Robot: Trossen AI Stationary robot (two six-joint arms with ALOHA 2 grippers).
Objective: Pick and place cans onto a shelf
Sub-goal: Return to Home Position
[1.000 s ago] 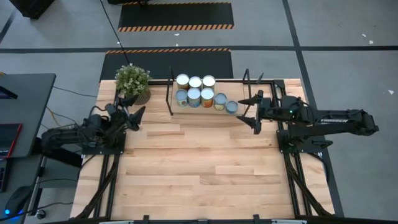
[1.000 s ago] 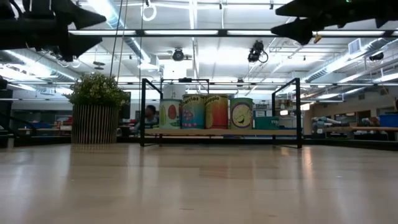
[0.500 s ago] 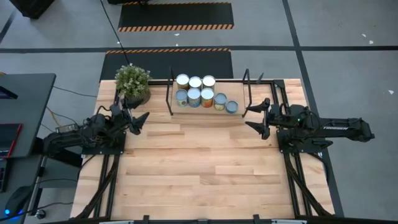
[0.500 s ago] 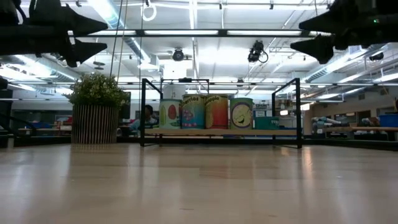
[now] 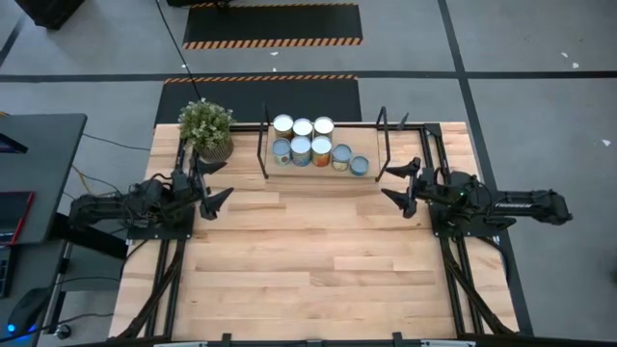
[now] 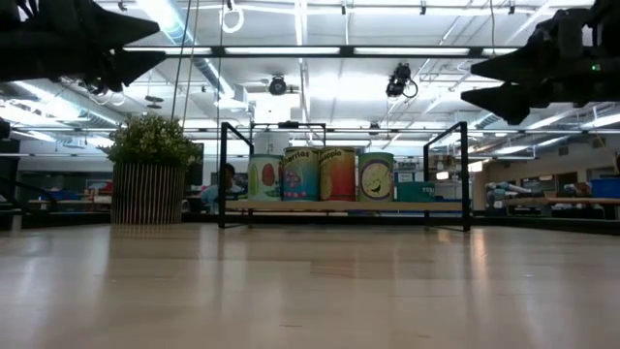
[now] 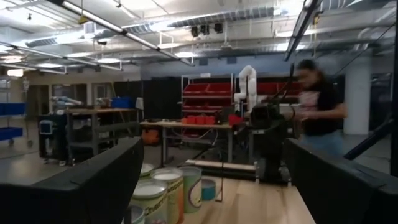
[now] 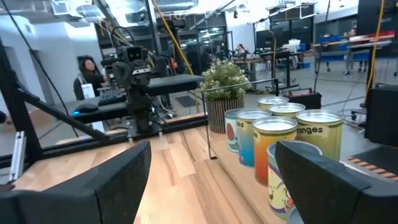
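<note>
Several cans [image 5: 303,140] with silver tops stand upright in two rows on the light wood shelf [image 5: 371,154], between its black rods at the table's far edge. In the low view the cans [image 6: 320,175] rest on the plank [image 6: 407,206]. My left gripper [image 5: 224,180] is open and empty, in the air left of the shelf near the plant. My right gripper [image 5: 389,184] is open and empty, in the air just right of and nearer than the shelf. The cans also show in the left wrist view [image 7: 163,190] and in the right wrist view [image 8: 277,140].
A potted green plant [image 5: 205,128] stands at the far left, beside the shelf and close to my left gripper. The black arm frames [image 5: 453,231] run along both table sides. The wide wooden tabletop [image 5: 308,260] lies nearer than the shelf. People [image 7: 317,106] show in the room beyond.
My right gripper has drawn back from the shelf toward the table's right and near edges and has come lower, staying open. My left gripper has swung from pointing at the plant toward the near edge and now points across the table, staying open. The cans have not moved.
</note>
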